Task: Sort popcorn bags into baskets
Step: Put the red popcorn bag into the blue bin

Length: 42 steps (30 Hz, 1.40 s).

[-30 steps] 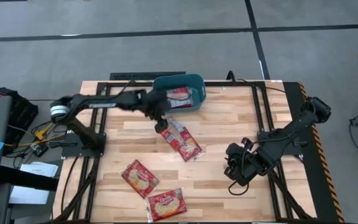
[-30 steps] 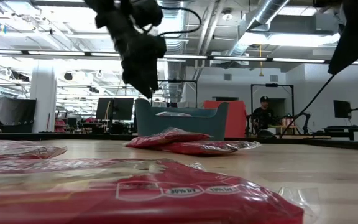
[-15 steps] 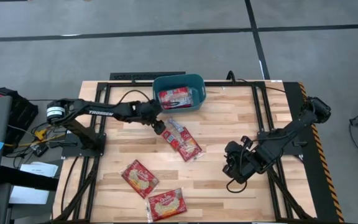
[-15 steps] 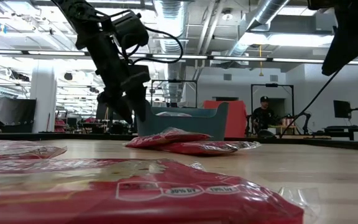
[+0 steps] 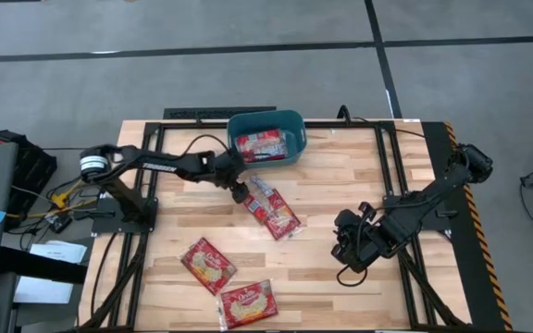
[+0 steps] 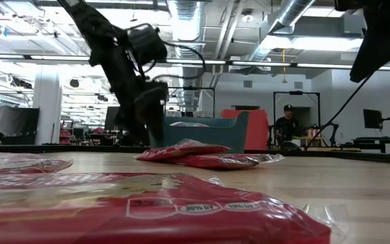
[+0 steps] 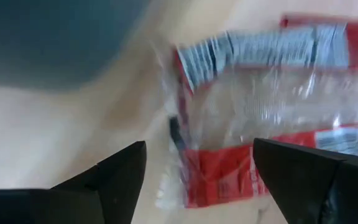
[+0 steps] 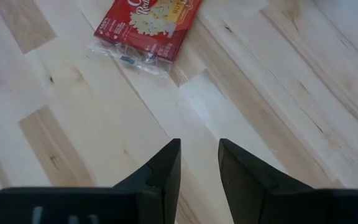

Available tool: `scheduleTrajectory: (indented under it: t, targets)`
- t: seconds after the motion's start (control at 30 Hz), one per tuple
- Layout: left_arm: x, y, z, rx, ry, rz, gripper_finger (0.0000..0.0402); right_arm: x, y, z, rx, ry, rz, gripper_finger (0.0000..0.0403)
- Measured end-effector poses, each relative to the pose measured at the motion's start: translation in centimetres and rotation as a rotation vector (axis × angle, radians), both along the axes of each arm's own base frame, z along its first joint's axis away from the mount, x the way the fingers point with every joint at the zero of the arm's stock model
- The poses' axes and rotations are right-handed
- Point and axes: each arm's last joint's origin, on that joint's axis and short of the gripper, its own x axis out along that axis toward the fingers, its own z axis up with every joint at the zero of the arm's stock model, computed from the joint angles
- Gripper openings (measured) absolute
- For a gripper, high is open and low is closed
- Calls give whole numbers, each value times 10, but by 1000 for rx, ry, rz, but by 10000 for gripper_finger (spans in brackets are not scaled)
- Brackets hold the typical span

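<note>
Near the table's [image 5: 340, 185] front-left corner we see two popcorn bags [image 5: 209, 263] [image 5: 248, 302]. At mid-table, the left gripper [image 5: 239, 192] stands wide open and empty over the end of two overlapping bags [image 5: 274, 209]. The teal basket [image 5: 265, 120], at the far edge, holds bags [image 5: 260, 144]. Toward the right edge, the right gripper [image 5: 346, 253] hovers, partly open, holding nothing.

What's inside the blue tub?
The tub holds a red popcorn bag lying flat on top. Anything under it is covered.
</note>
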Motion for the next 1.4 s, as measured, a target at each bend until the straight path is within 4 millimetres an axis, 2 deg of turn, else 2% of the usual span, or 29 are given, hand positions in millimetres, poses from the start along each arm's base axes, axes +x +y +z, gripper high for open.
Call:
scheduleTrajectory:
  t: [0.23, 0.37, 0.47, 0.7, 0.77, 1.1, 1.4]
  targets:
    - [13, 4, -33, -34, 20, 17, 300, 0, 0, 0, 4, -3, -3, 144]
    - [15, 4, -40, -85, 33, 48, 290, 0, 1, 0, 12, 1, -1, 146]
    - [13, 4, -42, -109, 49, 77, 240, 0, 1, 0, 13, 3, 0, 141]
    - [14, 0, -43, -170, 46, 39, 40, -1, 0, 0, 8, 9, 4, 127]
    - [14, -3, -43, -215, 31, 26, 13, -1, 0, 0, 7, 11, 4, 125]
    - [18, -16, -37, -379, -29, 69, 1, -1, 0, 0, 4, 15, 7, 122]
    - [13, -19, 5, -401, -176, 125, 0, -2, -1, -1, -11, 22, 7, 119]
